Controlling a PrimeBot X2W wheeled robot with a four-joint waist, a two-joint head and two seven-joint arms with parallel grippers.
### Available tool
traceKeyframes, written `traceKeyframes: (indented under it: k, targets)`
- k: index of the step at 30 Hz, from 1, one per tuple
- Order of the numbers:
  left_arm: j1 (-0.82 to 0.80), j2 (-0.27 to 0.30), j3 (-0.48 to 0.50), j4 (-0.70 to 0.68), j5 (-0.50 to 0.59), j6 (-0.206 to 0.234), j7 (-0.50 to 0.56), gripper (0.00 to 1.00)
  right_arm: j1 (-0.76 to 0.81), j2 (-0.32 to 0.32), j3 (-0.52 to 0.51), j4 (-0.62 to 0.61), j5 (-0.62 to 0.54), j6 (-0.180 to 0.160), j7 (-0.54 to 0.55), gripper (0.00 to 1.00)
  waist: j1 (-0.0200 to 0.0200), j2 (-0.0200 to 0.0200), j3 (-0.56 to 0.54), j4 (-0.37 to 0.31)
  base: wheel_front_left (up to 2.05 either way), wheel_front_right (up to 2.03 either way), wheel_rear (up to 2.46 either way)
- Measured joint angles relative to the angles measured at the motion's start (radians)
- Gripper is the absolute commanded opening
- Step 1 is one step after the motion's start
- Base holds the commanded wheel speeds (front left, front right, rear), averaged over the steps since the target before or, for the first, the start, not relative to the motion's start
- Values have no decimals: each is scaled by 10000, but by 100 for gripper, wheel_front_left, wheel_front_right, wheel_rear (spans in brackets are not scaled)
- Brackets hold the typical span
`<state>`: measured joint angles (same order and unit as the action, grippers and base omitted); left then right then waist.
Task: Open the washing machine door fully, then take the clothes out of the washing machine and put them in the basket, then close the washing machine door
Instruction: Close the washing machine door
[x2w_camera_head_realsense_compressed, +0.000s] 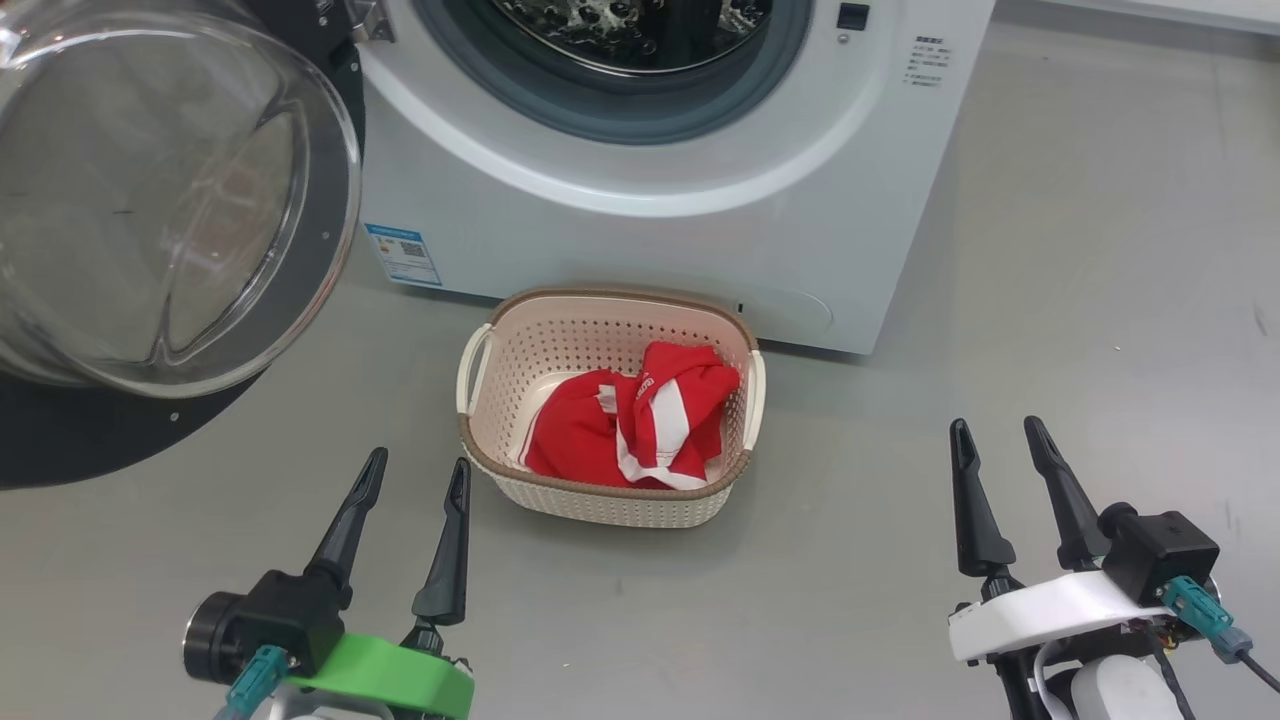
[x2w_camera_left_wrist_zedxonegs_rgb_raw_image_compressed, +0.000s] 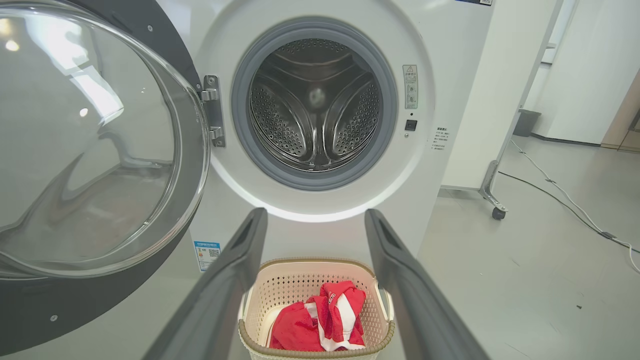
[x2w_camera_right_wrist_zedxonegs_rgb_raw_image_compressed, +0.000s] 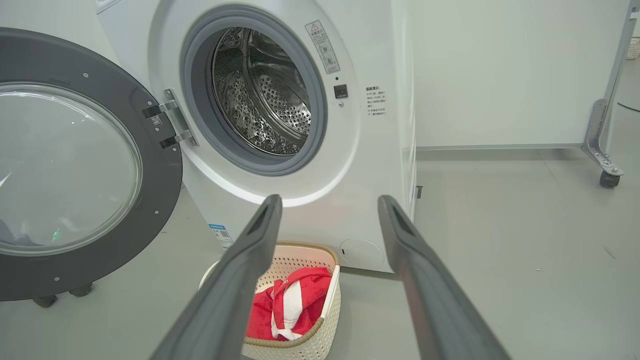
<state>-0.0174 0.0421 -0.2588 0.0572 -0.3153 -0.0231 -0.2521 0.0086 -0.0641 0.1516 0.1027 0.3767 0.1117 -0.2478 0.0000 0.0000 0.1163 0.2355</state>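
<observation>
The white washing machine (x2w_camera_head_realsense_compressed: 650, 250) stands ahead with its door (x2w_camera_head_realsense_compressed: 150, 200) swung wide open to the left; the steel drum (x2w_camera_left_wrist_zedxonegs_rgb_raw_image_compressed: 315, 100) looks empty. On the floor in front sits the cream basket (x2w_camera_head_realsense_compressed: 520, 360), holding the red clothes (x2w_camera_head_realsense_compressed: 630, 420) with white stripes. My left gripper (x2w_camera_head_realsense_compressed: 415, 470) is open, just left of the basket and well above the floor. My right gripper (x2w_camera_head_realsense_compressed: 995, 430) is open too, well to the right of the basket. Both hold nothing. The basket (x2w_camera_left_wrist_zedxonegs_rgb_raw_image_compressed: 280, 280) and clothes (x2w_camera_left_wrist_zedxonegs_rgb_raw_image_compressed: 325, 315) lie low beyond my left fingers; the basket (x2w_camera_right_wrist_zedxonegs_rgb_raw_image_compressed: 320, 300) also lies low beyond my right fingers.
Grey floor (x2w_camera_head_realsense_compressed: 1100, 300) stretches to the right of the machine. A white panel on a castor (x2w_camera_left_wrist_zedxonegs_rgb_raw_image_compressed: 495, 212) stands right of the washer, with a cable (x2w_camera_left_wrist_zedxonegs_rgb_raw_image_compressed: 575, 210) running across the floor. The open door (x2w_camera_right_wrist_zedxonegs_rgb_raw_image_compressed: 75, 165) overhangs the floor on the left.
</observation>
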Motion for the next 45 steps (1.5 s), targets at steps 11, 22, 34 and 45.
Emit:
traceKeyframes:
  k: [11, 22, 34, 45]
  targets:
    - [3, 0, 232, -86, -2, 272, 0, 100, -251, -79, 525, 56, -2, 15, 0, 100, 0, 0, 114, 1229, 0, 0, 0]
    - [20, -4, 257, -244, 0, 370, 0, 100, -261, -127, 790, 192, 15, 35, 0, 100, 0, 0, -76, 2594, 0, 0, 0]
    - [384, 0, 729, -677, 2, 635, -2, 100, -650, -94, 1429, 387, 105, 102, 17, 100, 0, 0, -197, 3157, 0, 0, 0]
    - [595, 0, 909, -949, 2, 723, 0, 100, -850, -100, 1684, 560, 194, 104, 44, 100, 0, 0, -130, 3233, 0, 0, 0]
